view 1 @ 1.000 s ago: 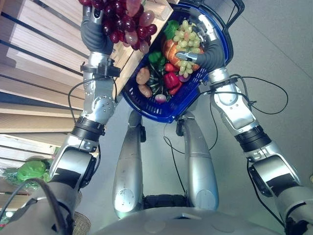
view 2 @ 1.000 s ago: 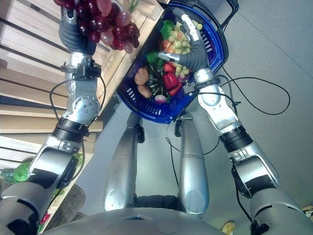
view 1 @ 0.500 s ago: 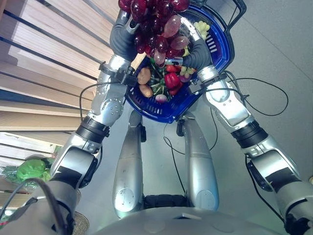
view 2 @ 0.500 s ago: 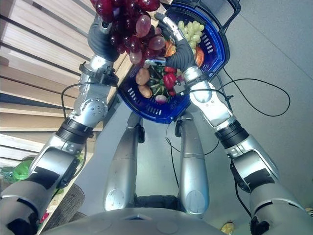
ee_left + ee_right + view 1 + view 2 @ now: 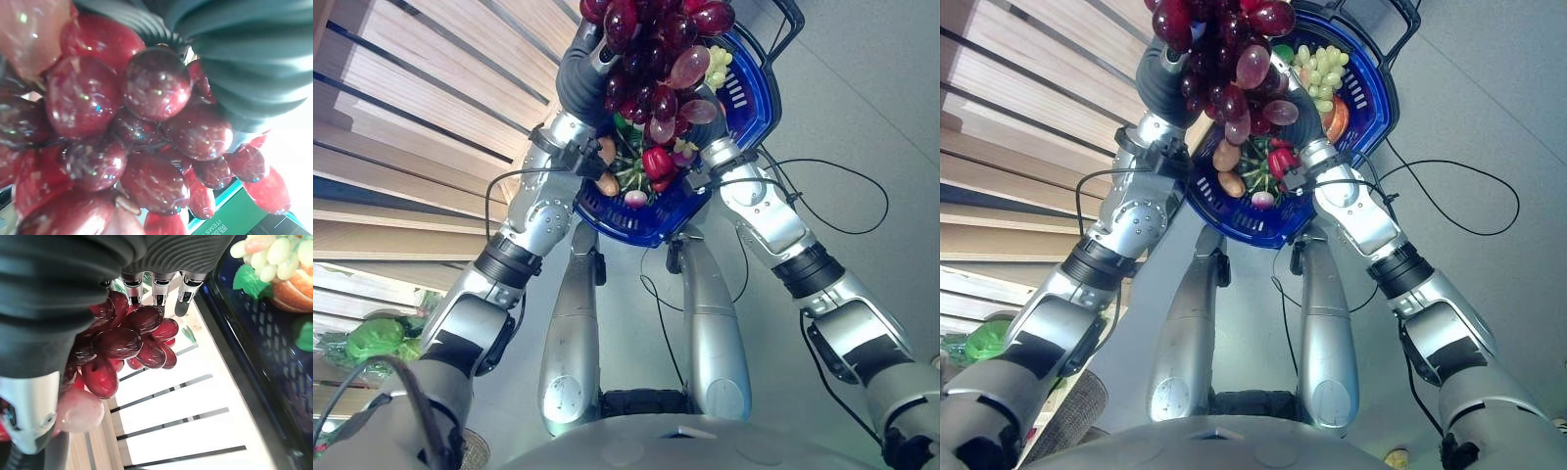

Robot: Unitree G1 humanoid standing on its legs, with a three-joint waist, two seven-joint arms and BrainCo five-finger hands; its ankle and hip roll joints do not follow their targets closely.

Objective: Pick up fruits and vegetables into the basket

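My left hand point(image 5: 579, 78) is shut on a big bunch of red grapes point(image 5: 651, 49) and holds it up over the blue basket point(image 5: 636, 230). The grapes point(image 5: 146, 127) hang close in front of the left wrist camera. My right hand point(image 5: 1299, 110) is at the basket's inner side, half hidden behind the bunch; its fingers point(image 5: 159, 286) are straight, right beside the grapes point(image 5: 122, 340). In the basket lie green grapes point(image 5: 1322, 67), a red pepper point(image 5: 656, 162), two potatoes point(image 5: 605, 183) and other produce.
A slatted wooden shelf point(image 5: 401, 127) runs along the left, close to the basket. A green leafy vegetable point(image 5: 374, 341) lies at the lower left. Grey floor point(image 5: 862, 78) spreads to the right. The basket's black handle point(image 5: 791, 24) sticks up at the top.
My left hand has carried the grapes from over the shelf rightward to above the basket. The right hand has drawn left and now sits behind the bunch.
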